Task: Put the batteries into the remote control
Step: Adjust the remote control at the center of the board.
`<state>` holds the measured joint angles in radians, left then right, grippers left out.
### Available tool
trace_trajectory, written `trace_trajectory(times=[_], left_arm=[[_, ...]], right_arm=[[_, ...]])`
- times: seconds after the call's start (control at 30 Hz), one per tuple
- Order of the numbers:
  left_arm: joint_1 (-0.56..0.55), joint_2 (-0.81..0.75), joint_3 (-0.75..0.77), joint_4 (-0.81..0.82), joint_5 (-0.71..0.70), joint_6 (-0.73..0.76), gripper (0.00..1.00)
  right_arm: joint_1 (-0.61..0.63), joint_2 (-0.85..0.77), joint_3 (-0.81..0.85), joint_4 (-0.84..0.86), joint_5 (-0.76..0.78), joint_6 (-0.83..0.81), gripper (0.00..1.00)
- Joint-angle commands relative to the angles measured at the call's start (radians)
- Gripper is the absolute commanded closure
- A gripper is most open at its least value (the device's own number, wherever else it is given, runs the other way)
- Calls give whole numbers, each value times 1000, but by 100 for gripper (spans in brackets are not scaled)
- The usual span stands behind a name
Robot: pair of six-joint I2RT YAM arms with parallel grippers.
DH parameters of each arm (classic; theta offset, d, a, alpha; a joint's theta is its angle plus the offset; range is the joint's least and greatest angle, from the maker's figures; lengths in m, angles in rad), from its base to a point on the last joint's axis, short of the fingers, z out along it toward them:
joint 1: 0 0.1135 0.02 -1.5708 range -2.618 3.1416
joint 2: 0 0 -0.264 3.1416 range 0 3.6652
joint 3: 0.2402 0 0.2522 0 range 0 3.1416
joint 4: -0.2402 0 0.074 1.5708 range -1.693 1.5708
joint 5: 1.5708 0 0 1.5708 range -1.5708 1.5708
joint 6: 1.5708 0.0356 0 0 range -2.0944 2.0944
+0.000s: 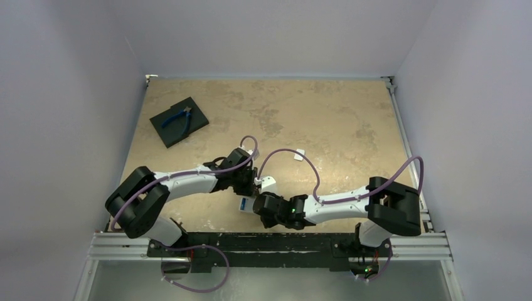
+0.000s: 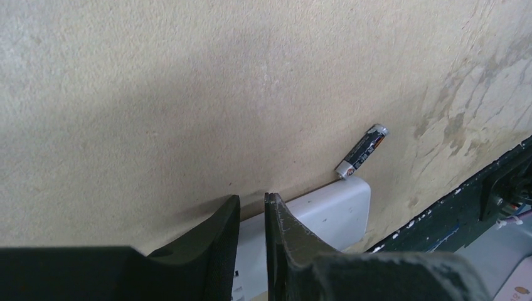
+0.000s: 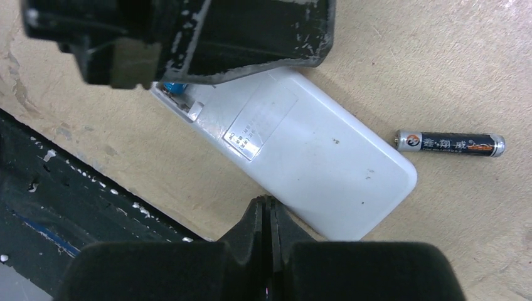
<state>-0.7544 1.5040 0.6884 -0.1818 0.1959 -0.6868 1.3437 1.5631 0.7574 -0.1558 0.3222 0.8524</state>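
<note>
Now on the worktop (image 1: 313, 113), by its near edge, the remote control (image 3: 313, 157) lies back up. My left tool (image 2: 252, 199) hangs over its end, slightly open; my right tool (image 3: 266, 204) is closed, empty. The dark battery (image 3: 450, 143) lies just beside the remote control.

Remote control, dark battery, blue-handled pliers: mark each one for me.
remote control (image 3: 326, 169), right wrist view, on its plain white back.
dark battery (image 3: 450, 143), right wrist view, middle of the barrel.
blue-handled pliers (image 1: 177, 118), top external view, on the blue handles.
</note>
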Motion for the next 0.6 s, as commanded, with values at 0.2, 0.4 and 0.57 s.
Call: trace_trajectory(times=[0.2, 0.4, 0.57], left_arm=[[-5, -95, -50, -19, -29, 0, 80], [-4, -126, -77, -22, -33, -10, 80], [-5, -150, -92, -29, -36, -17, 80]], right_arm=[[1, -5, 37, -100, 130, -18, 100], [-4, 3, 55, -133, 179, -36, 100], [-15, 9, 74, -141, 201, -55, 100]])
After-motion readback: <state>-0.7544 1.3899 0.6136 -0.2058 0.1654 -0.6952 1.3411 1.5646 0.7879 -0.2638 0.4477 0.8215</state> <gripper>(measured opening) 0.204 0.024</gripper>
